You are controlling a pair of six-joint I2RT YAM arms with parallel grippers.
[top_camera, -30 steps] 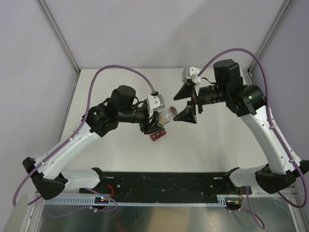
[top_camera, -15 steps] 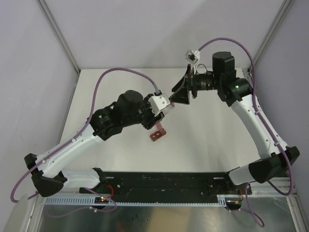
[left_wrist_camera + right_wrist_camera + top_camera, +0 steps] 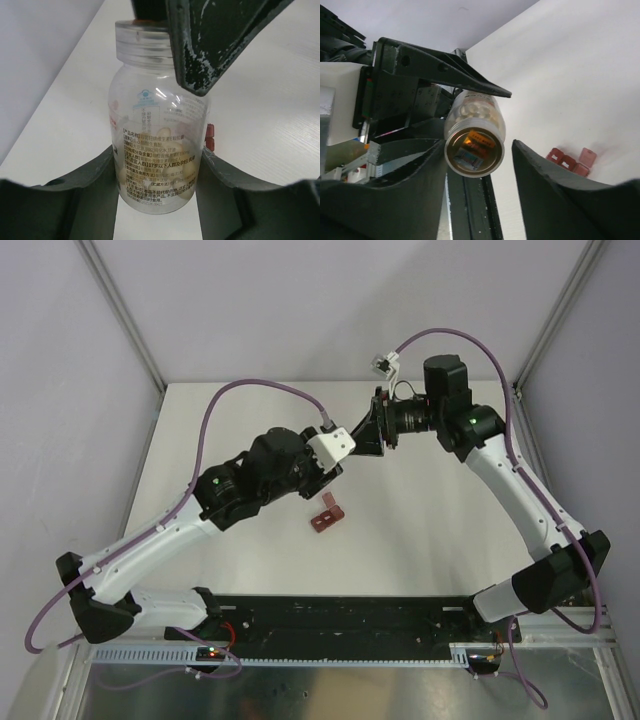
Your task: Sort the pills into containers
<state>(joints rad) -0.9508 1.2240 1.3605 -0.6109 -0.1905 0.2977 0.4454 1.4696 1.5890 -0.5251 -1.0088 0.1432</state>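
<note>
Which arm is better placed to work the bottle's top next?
Right, probably. The left tool clamps the bottle by its body; the right tool brackets its top end.

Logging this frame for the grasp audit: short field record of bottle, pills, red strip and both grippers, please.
bottle: clear pill bottle, held above the table
pills: pale mass inside the bottle
left gripper: jaws shut on the bottle's body
right gripper: jaws open astride the cap end, gap on one side
red container strip: flat on the table, untouched by either arm; contents too small to tell
</note>
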